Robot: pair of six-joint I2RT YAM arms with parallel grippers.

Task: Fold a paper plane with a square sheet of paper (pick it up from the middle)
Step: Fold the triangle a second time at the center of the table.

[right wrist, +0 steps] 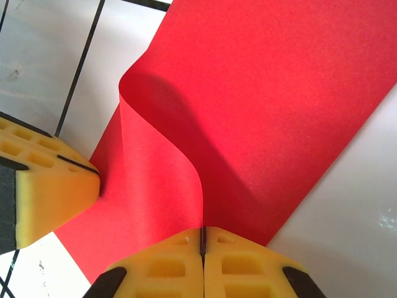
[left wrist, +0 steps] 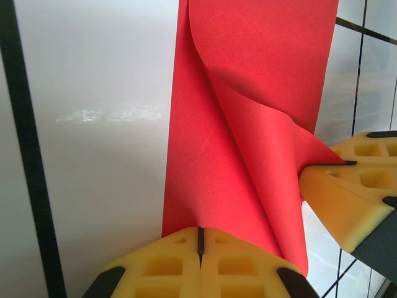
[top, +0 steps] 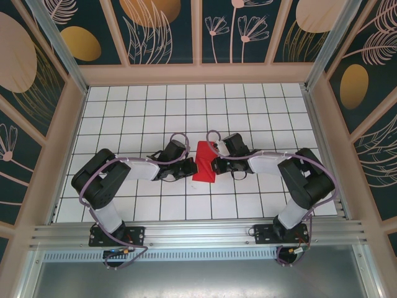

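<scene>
The square sheet of paper (top: 203, 162), bright red, lies mid-table between my two grippers, with one flap curling up off the tiles. My left gripper (top: 193, 166) meets it from the left. In the left wrist view that gripper (left wrist: 200, 231) is shut on the sheet's (left wrist: 248, 74) near edge. My right gripper (top: 215, 159) comes in from the right. Its wrist view shows it (right wrist: 203, 231) shut on the raised flap of the sheet (right wrist: 267, 93). Each wrist view also catches the other arm's yellow fingers (left wrist: 347, 186) (right wrist: 49, 186) at the paper. The paper plane is out of view.
The white grid tabletop (top: 155, 112) stretches free to the back and both sides. Wooden frame walls (top: 62, 143) enclose it left, right and back. An aluminium rail (top: 198, 233) with both arm bases runs along the near edge.
</scene>
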